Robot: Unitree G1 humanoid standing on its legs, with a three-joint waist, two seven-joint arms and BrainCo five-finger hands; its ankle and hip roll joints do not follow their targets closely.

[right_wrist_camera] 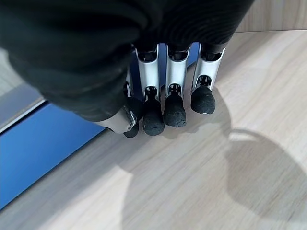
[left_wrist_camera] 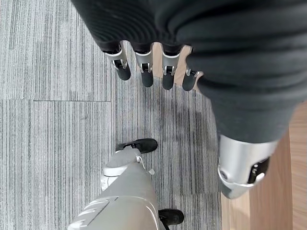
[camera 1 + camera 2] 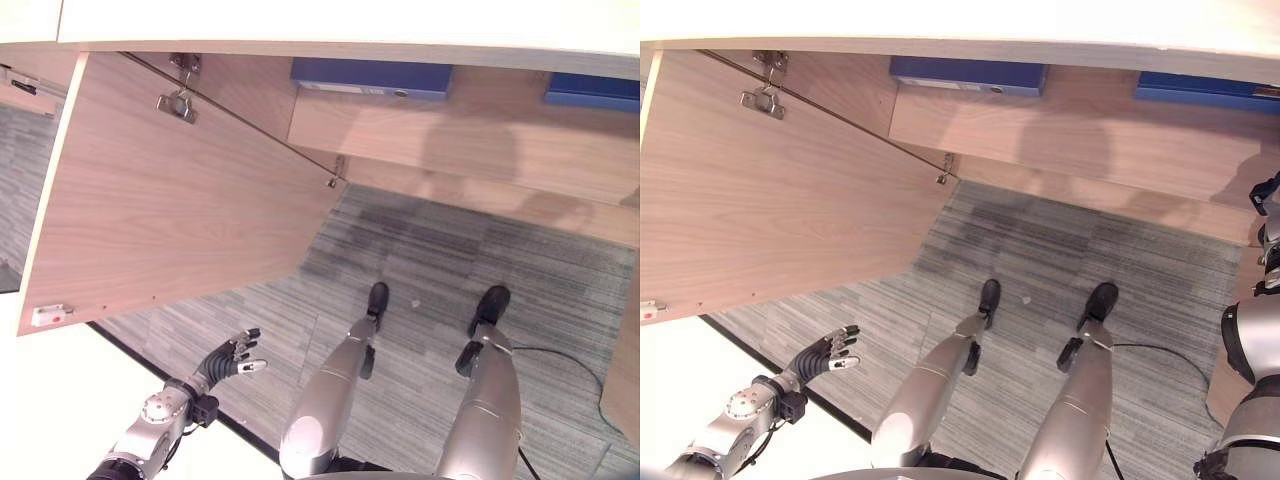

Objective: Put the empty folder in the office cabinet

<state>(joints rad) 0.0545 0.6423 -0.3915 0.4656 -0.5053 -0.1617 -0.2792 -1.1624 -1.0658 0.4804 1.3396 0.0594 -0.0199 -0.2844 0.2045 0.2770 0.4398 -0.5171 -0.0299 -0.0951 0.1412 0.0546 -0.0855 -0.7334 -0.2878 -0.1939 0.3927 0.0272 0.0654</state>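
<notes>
I see two cabinet doors [image 3: 170, 190] swung open | I count two blue folders [image 3: 372, 77] [image 3: 592, 90] lying on the cabinet shelf [image 3: 470, 140] | right hand [image 1: 165, 103] above shelf, fingers bent, empty, one folder [image 1: 43, 143] just beside | left hand [image 3: 232, 357] low over carpet [image 3: 440, 270], relaxed, empty, well apart from both.
</notes>
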